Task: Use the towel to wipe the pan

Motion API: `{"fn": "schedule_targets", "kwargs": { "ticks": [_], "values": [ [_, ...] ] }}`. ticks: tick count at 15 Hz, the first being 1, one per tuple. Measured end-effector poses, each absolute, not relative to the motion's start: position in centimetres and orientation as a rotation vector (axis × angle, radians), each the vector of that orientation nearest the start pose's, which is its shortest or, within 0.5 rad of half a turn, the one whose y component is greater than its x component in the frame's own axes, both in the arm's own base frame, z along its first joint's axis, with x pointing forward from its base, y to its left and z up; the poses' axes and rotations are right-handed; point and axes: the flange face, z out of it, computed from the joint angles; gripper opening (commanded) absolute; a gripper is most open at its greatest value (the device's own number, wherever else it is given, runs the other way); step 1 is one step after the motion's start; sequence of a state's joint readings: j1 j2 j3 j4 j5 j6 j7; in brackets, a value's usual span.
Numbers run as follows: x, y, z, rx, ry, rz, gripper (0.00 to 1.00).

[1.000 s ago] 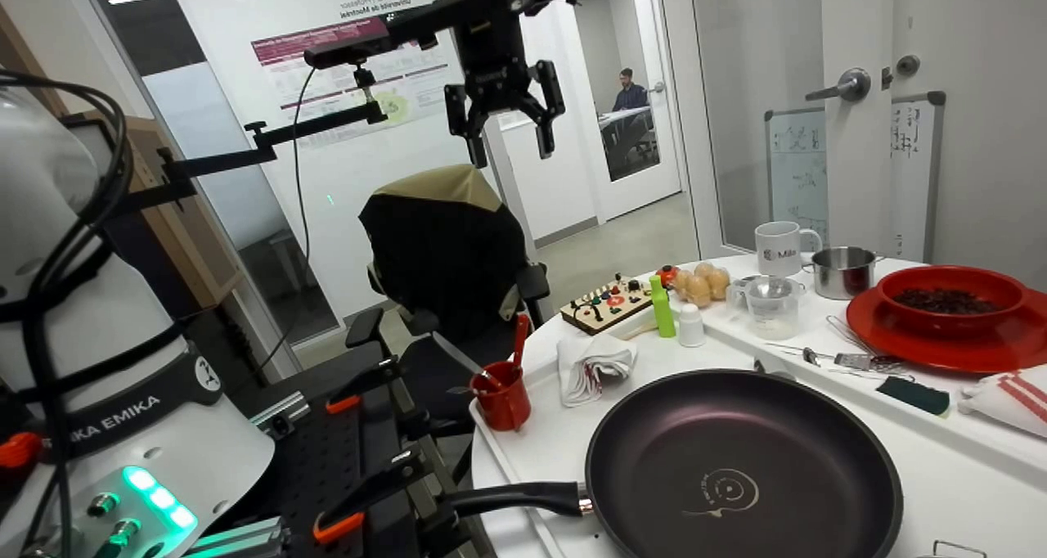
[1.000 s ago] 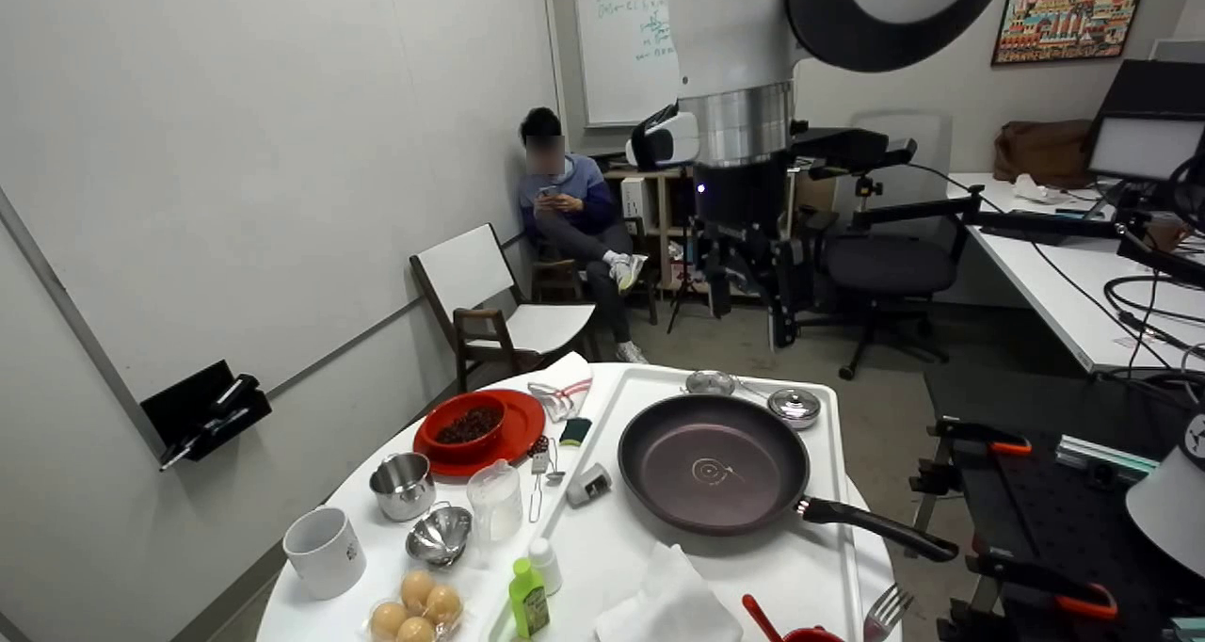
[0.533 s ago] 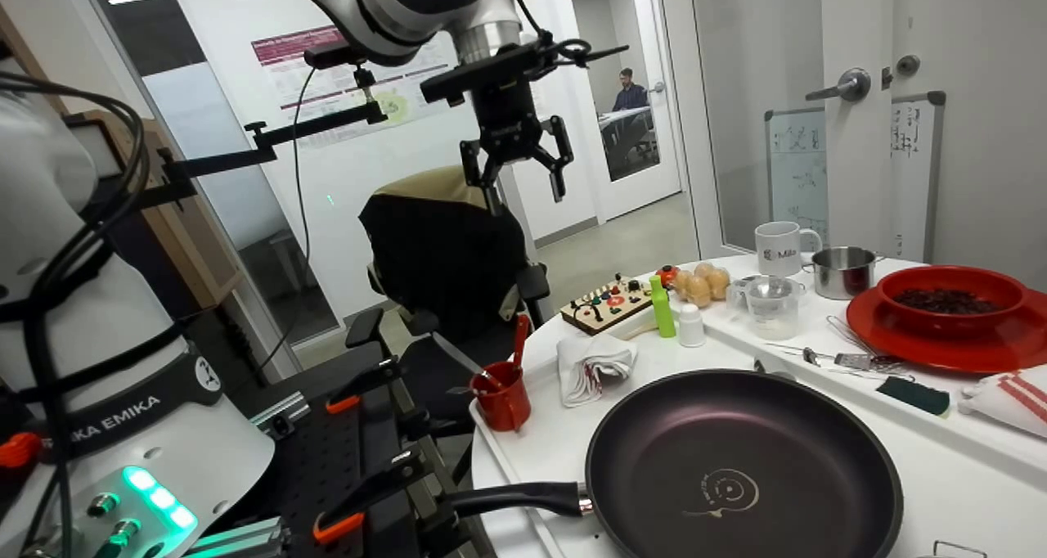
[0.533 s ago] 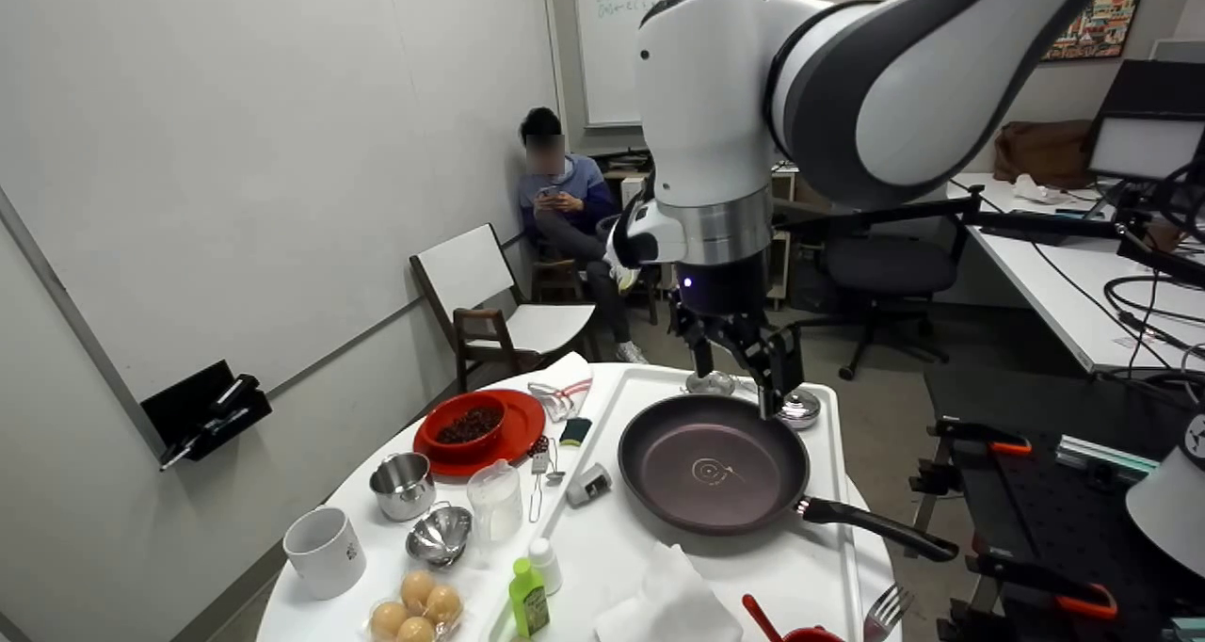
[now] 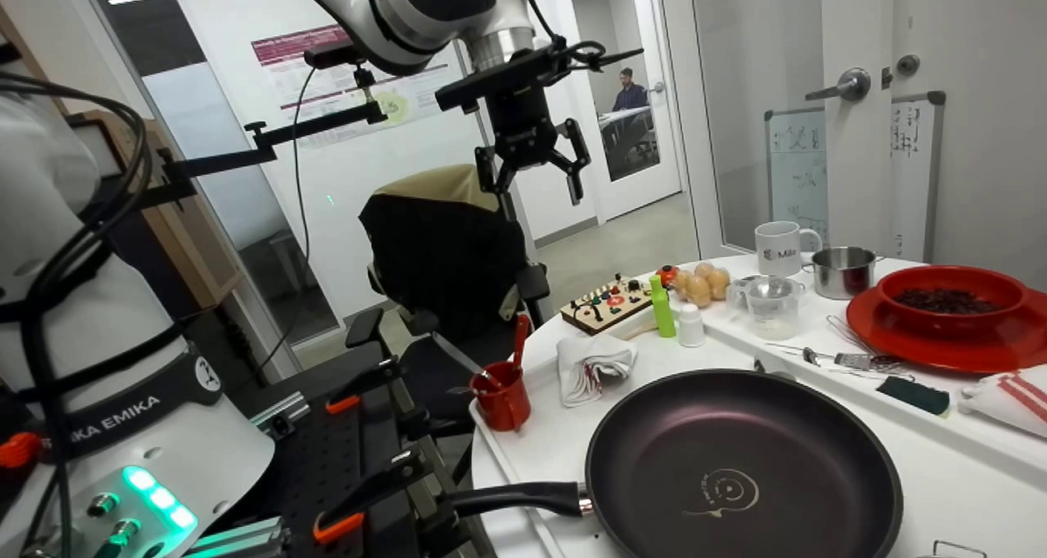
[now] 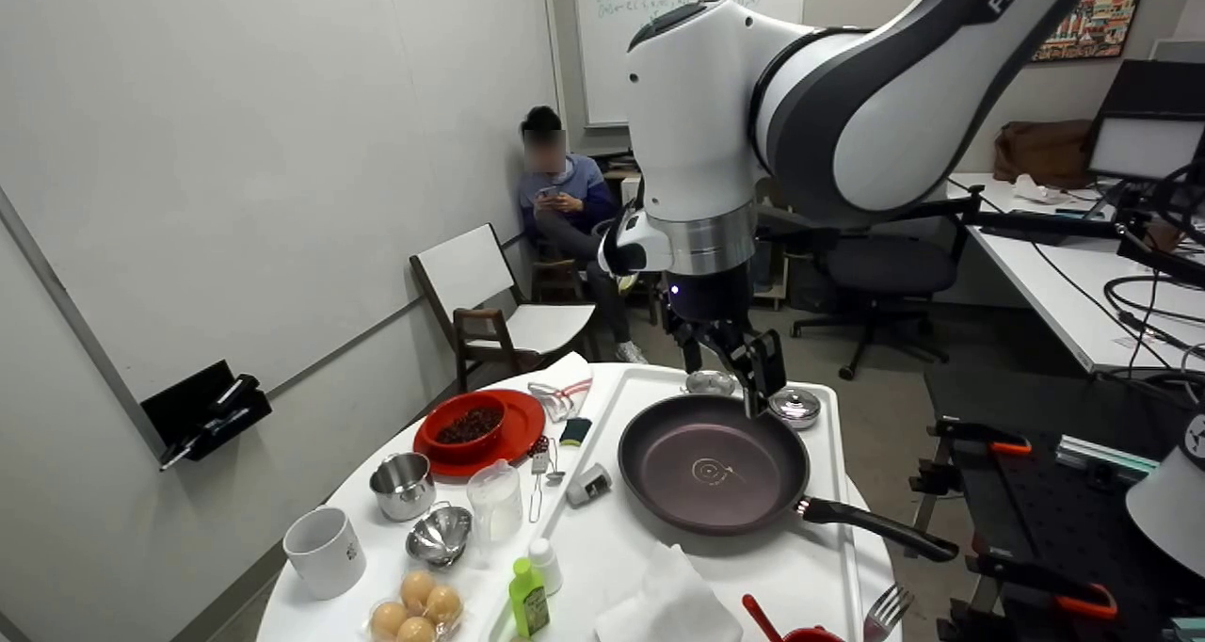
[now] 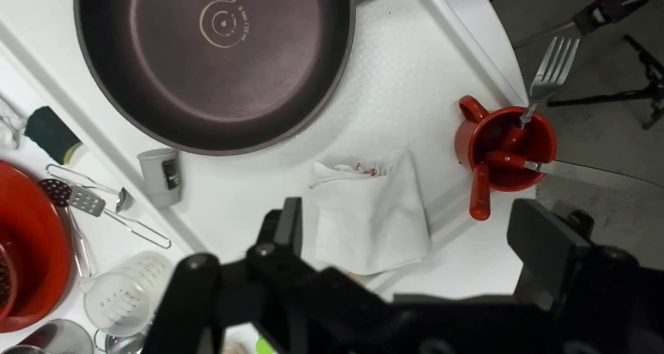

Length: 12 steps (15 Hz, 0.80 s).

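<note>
A white folded towel (image 5: 593,370) with a little red in its folds lies on the white tray. It also shows in an exterior view (image 6: 673,600) and in the wrist view (image 7: 371,219). The dark pan (image 5: 744,468) sits on the tray beside the towel, its handle over the tray's edge; it also shows in an exterior view (image 6: 714,468) and in the wrist view (image 7: 228,53). My gripper (image 5: 541,204) is open, empty and well above the table. In the wrist view the towel shows between and below the open fingers (image 7: 407,214).
A red cup (image 7: 503,151) with cutlery stands beside the towel. A green bottle (image 6: 528,597), a white shaker (image 6: 544,567) and a grey cup (image 6: 589,485) stand or lie nearby. A red plate with a bowl (image 6: 461,425) and a red-striped cloth (image 6: 565,388) are further off.
My arm has come down, mostly in the first half second, and shifted slightly sideways. The gripper stays open. The towel and the pan have not moved.
</note>
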<state>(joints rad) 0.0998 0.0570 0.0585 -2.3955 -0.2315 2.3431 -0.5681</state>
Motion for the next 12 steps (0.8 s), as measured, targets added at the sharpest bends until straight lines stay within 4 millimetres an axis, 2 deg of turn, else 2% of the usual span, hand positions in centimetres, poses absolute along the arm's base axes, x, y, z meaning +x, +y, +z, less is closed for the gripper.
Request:
{"fn": "schedule_targets", "kwargs": {
  "ticks": [5,12],
  "values": [
    [48.0,8.1,27.2,-2.917,-1.459,0.213,1.0],
    [48.9,11.0,22.7,-2.855,-1.679,0.112,1.0]
  ]
}}
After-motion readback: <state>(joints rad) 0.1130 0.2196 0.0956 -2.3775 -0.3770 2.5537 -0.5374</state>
